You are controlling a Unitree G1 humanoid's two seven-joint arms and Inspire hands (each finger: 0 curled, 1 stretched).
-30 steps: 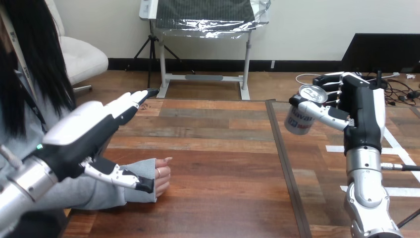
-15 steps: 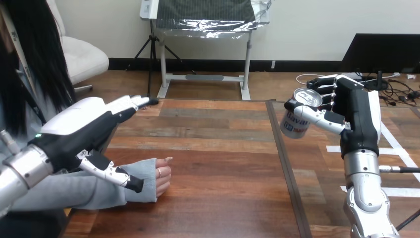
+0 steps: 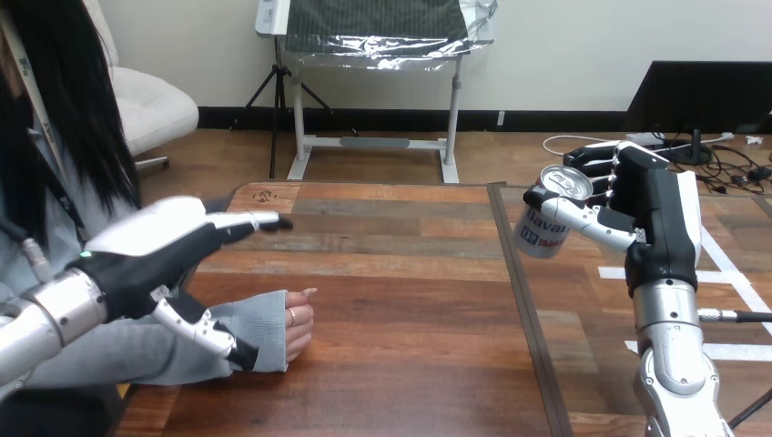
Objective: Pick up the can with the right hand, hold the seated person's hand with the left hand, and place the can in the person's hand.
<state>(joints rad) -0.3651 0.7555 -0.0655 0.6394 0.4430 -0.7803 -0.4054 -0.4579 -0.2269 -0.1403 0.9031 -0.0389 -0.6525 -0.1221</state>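
Near brown wooden table's (image 3: 410, 273) right edge, R hand (image 3: 651, 205) fingers curled round white cylindrical metal can (image 3: 544, 223); L hand (image 3: 150, 246) fingers straight, above person's wrist (image 3: 264, 328)

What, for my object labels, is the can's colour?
White can with blue and red print; head view.

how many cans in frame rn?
1. The can is tilted in the right hand's curled fingers, held up at the view's right by the table's edge. The left arm covers part of it, so another could be hidden.
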